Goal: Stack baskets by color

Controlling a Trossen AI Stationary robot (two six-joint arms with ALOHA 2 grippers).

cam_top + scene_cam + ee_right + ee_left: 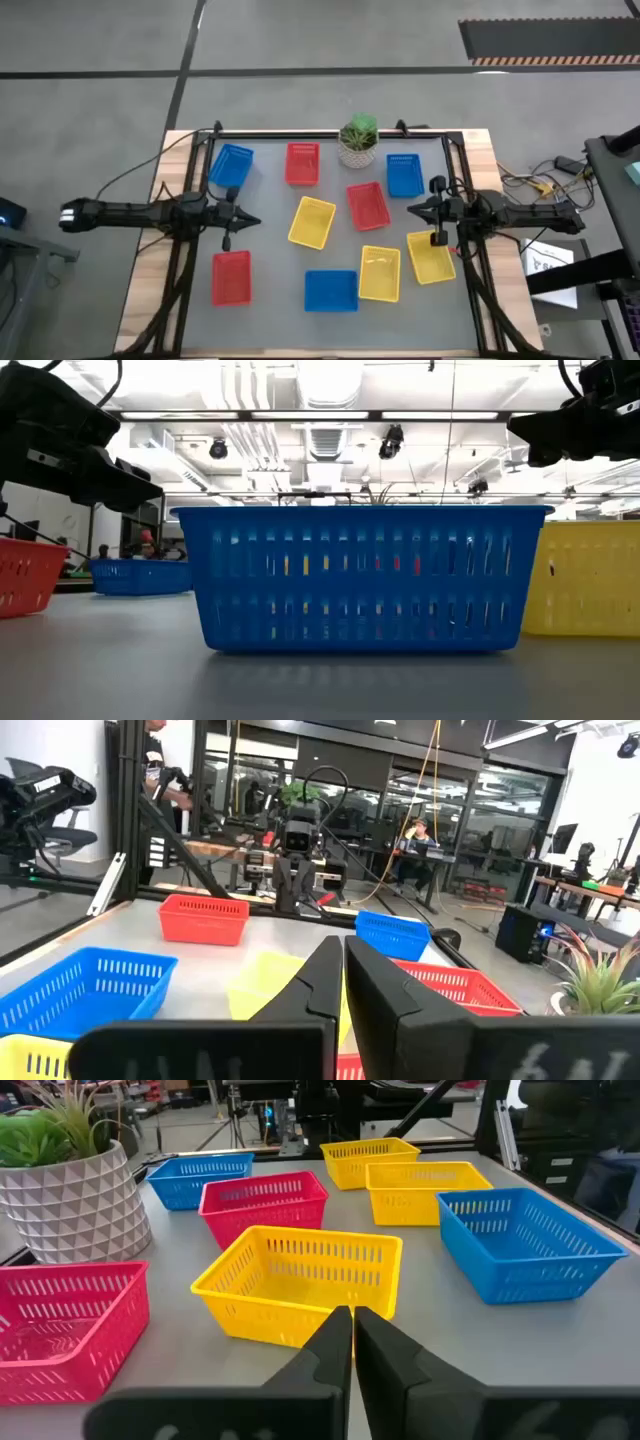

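A: Item one, baskets. Count and placing?

B: Nine on the grey table point(270, 300), none stacked, all lying singly. Red: one at the far edge point(302, 163) just left of the potted plant point(358, 142); one mid-table point(368, 205); one at the near left point(231, 277). Blue: one at the far left point(231, 166); one at the far right point(404, 174) beside the plant; one at the near edge point(331, 290), which fills the low view. Yellow: one at the centre point(312, 221), tilted in plan; one near-right point(379, 272), just beside the near blue one; one farther right point(431, 256), partly under the right arm.

A: Item two, grippers?

B: Left gripper point(250, 220): fingers pressed together, holding nothing, above the table's left side between the far-left blue basket and the near-left red one. Its wrist view looks past the shut fingertips point(350, 1320) at the centre yellow basket point(300, 1280).

A: And the right?

B: Right gripper point(413, 208): likewise closed and empty, at the right side, pointing inward, near the far-right blue basket and above the rightmost yellow one.

A: Anything else?

B: A person sits in the room beyond the table point(417, 845).
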